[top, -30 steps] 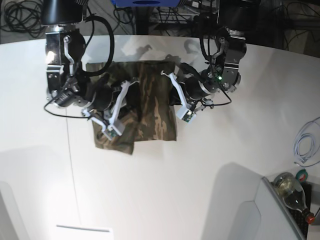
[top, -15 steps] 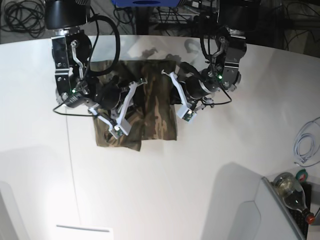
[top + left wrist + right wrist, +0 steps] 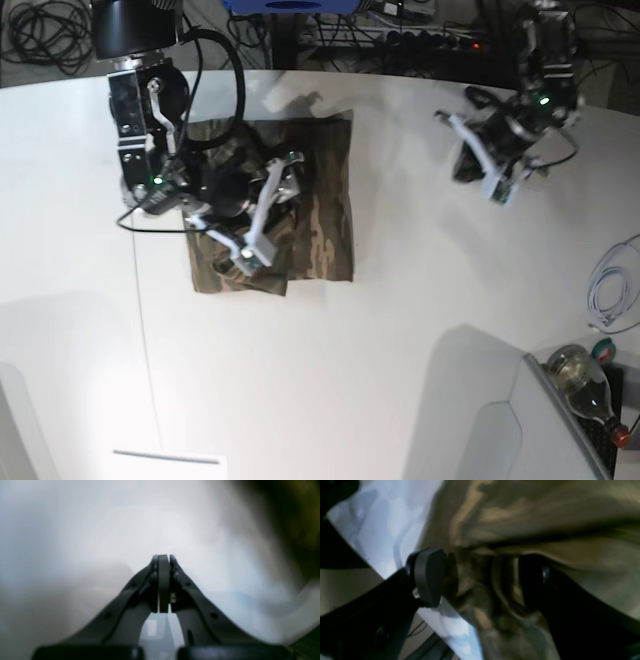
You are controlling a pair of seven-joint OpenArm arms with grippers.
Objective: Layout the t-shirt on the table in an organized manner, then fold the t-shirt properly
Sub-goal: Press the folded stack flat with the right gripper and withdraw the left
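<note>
The camouflage t-shirt (image 3: 320, 215) lies folded into a rough rectangle on the white table (image 3: 330, 370), with a doubled layer along its left side. My right gripper (image 3: 270, 212) hovers over that left part. In the right wrist view its fingers (image 3: 427, 577) stand wide apart, with a bunched fold of the t-shirt (image 3: 480, 585) lying between them. My left gripper (image 3: 487, 160) is well off to the right of the shirt, above bare table. The left wrist view shows the left gripper (image 3: 163, 560) shut with nothing in it.
A white cable (image 3: 610, 290) lies coiled at the right edge. A bottle (image 3: 580, 380) sits at the lower right beside a grey unit (image 3: 490, 430). Dark cables (image 3: 45, 35) lie beyond the far edge.
My right gripper has opened and shifted right over the shirt's left side. My left arm has drawn away from the shirt toward the far right, still shut.
</note>
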